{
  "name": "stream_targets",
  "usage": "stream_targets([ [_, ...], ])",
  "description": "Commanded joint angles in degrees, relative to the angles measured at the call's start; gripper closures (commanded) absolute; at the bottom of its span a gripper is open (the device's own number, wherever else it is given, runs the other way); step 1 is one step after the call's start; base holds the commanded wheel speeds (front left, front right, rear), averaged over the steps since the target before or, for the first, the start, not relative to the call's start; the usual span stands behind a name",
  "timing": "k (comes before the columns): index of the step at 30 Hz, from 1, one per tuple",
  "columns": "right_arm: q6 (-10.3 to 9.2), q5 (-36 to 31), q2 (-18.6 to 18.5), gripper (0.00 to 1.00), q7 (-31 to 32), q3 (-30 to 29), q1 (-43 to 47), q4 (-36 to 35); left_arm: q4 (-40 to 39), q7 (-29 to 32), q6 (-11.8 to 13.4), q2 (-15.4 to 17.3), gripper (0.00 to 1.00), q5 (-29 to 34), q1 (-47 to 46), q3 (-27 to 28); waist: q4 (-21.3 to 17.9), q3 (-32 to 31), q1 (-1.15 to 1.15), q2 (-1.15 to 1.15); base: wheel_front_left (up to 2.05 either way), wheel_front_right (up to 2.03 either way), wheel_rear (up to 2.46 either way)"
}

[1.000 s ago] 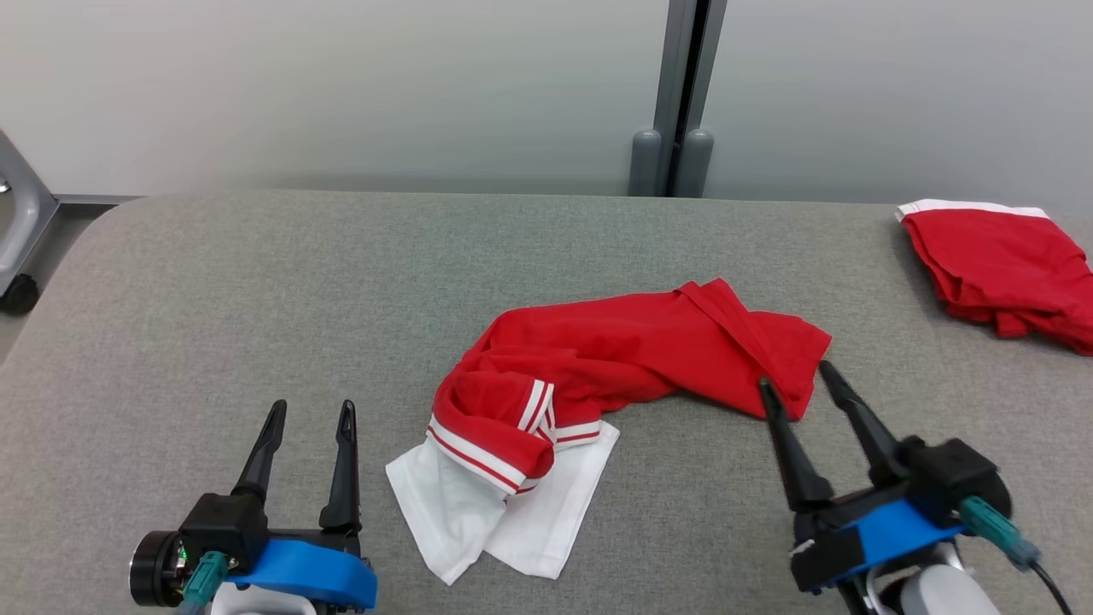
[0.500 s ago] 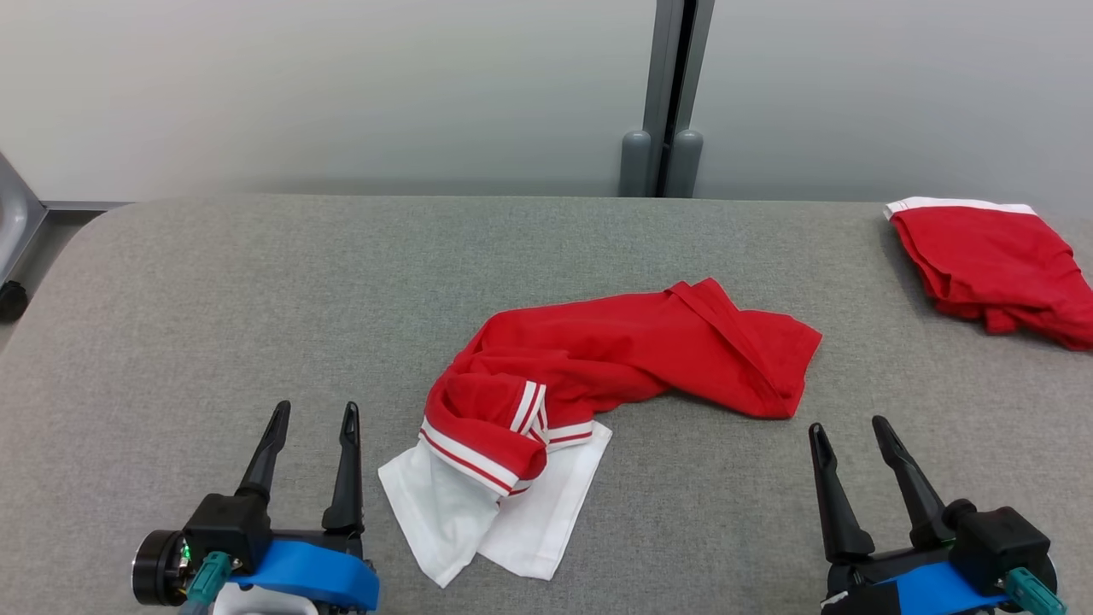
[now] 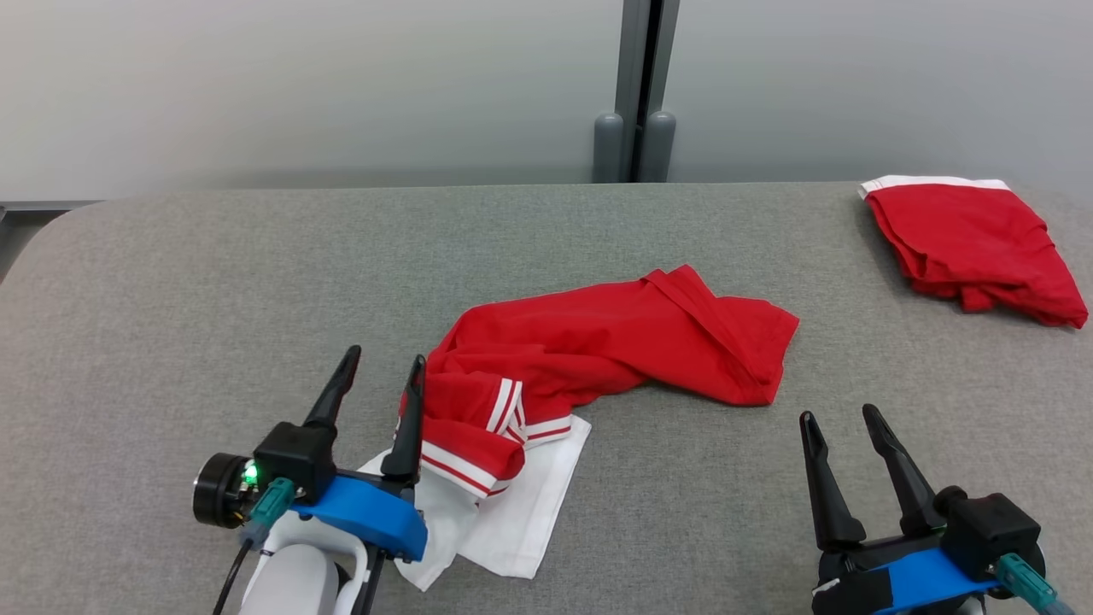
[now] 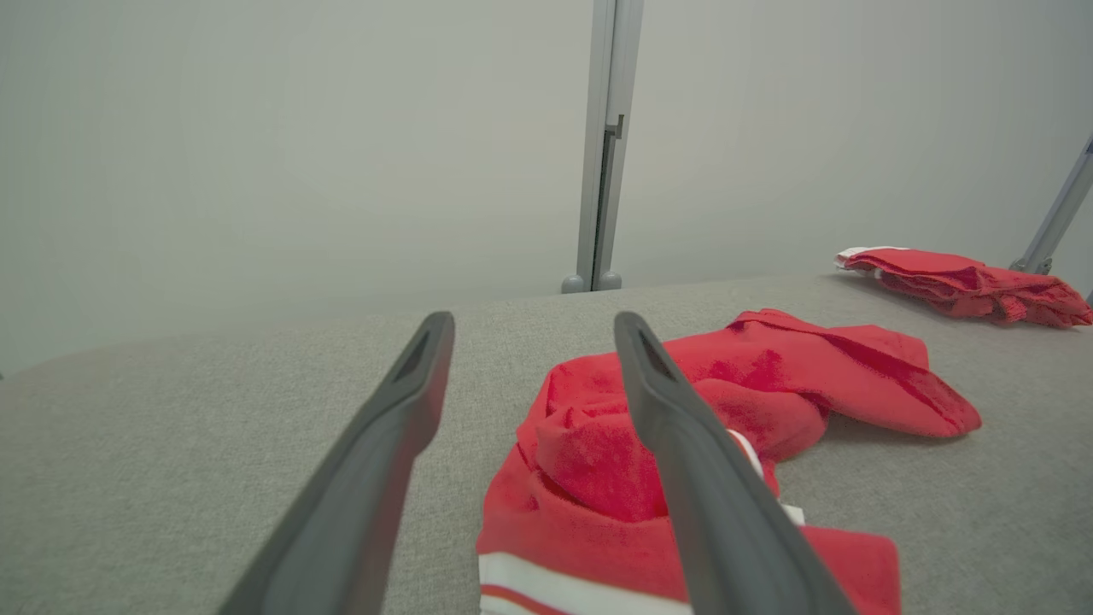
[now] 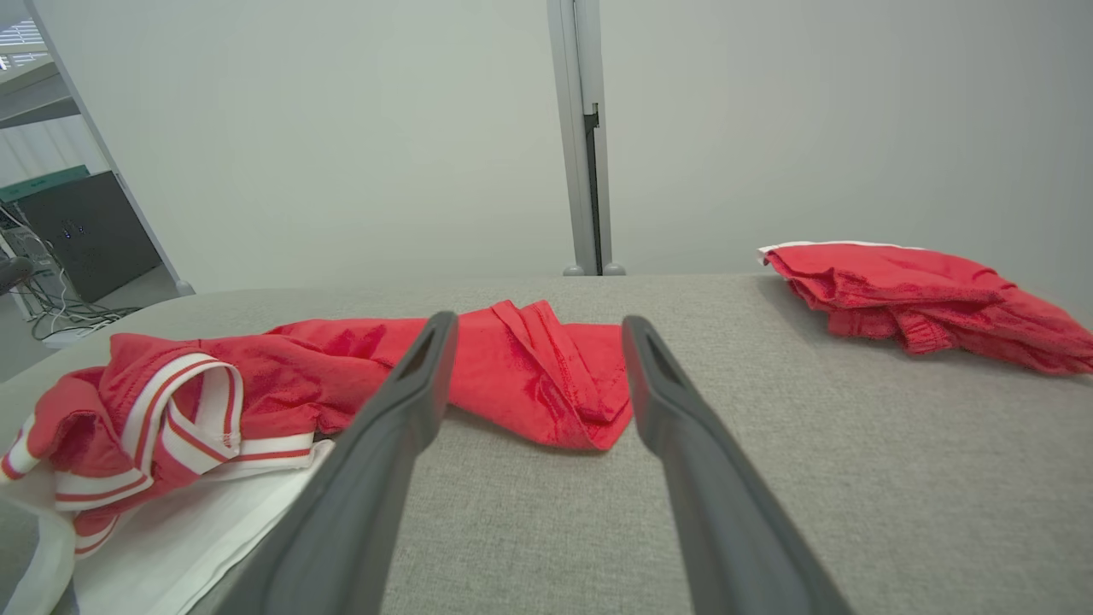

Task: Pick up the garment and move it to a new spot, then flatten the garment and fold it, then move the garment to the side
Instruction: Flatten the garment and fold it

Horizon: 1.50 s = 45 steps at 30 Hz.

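A crumpled red garment (image 3: 598,350) with white-striped trim and a white part lies in the middle of the grey padded table (image 3: 213,282); it also shows in the left wrist view (image 4: 751,393) and the right wrist view (image 5: 512,367). My left gripper (image 3: 382,363) stands open at the garment's left end, its right finger above the red bunch. My right gripper (image 3: 838,418) is open with nothing in it, below the garment's right end and apart from it.
A second red garment (image 3: 965,243) with a white edge lies folded at the table's far right; it appears too in the right wrist view (image 5: 922,295). A grey post (image 3: 636,94) stands behind the table against a pale wall. Bare table lies to the left.
My left gripper has moved forward and to the right, to the garment's left end. My right gripper drew back from the garment's right end a second ago. The camera has panned.
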Motion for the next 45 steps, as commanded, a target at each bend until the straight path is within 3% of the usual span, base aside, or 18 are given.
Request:
stream_targets([
  [1, 0.03, 0.4, 0.0, 0.00, -0.2, -0.1, -0.5, 0.3, 1.0, 0.0, -0.1, 0.4, 0.00, -0.3, -1.2, -0.6, -0.2, 0.0, -0.01, 0.00, 0.00, 0.00, 0.00],
  [8, 0.03, 1.3, 0.0, 0.00, -0.2, 0.1, -0.8, 1.4, 11.4, 5.7, -0.1, 2.1, 0.00, -3.2, -4.1, -6.8, -1.9, 0.4, -0.01, 0.00, 0.00, 0.00, 0.00],
  [21, 0.03, 1.7, 0.0, 0.00, -0.2, -0.2, -0.8, 2.1, 23.0, 13.8, 0.0, 3.0, 0.00, -5.9, -4.8, -9.9, -3.2, 1.1, -0.01, 0.00, 0.00, 0.00, 0.00],
  [23, 0.03, 1.8, 0.0, 0.00, -0.2, -0.3, -1.0, 2.1, 23.9, 13.8, 0.0, 3.2, 0.58, -6.1, -5.1, -10.1, -3.2, 1.3, -0.01, 0.00, 0.00, 0.00, 0.00],
  [25, 0.03, 2.1, 0.0, 0.00, -0.2, -0.1, -1.2, 2.1, 24.4, 13.3, 0.0, 3.7, 1.00, -6.3, -5.7, -10.3, -3.0, 1.4, -0.01, 0.00, 0.00, 0.00, 0.00],
  [34, 0.03, 2.1, 0.0, 0.00, -0.2, -0.1, -1.5, 1.6, 21.4, 8.4, 0.5, 9.0, 1.00, -6.9, -11.8, -7.7, -2.8, 2.2, -0.01, 0.00, 0.00, 0.00, 0.00],
  [42, 0.03, 2.2, 0.0, 0.00, -0.2, -0.3, -2.6, 2.6, 22.1, 11.8, 0.1, 15.2, 1.00, -8.2, -16.9, -6.6, -5.1, 4.3, -0.01, 0.00, 0.00, 0.00, 0.00],
  [45, 0.03, 2.3, 0.0, 0.00, -0.2, -0.2, -3.0, 2.9, 24.1, 12.0, 0.0, 16.2, 1.00, -9.3, -17.8, -6.5, -6.0, 5.0, -0.01, 0.00, 0.00, 0.00, 0.00],
])
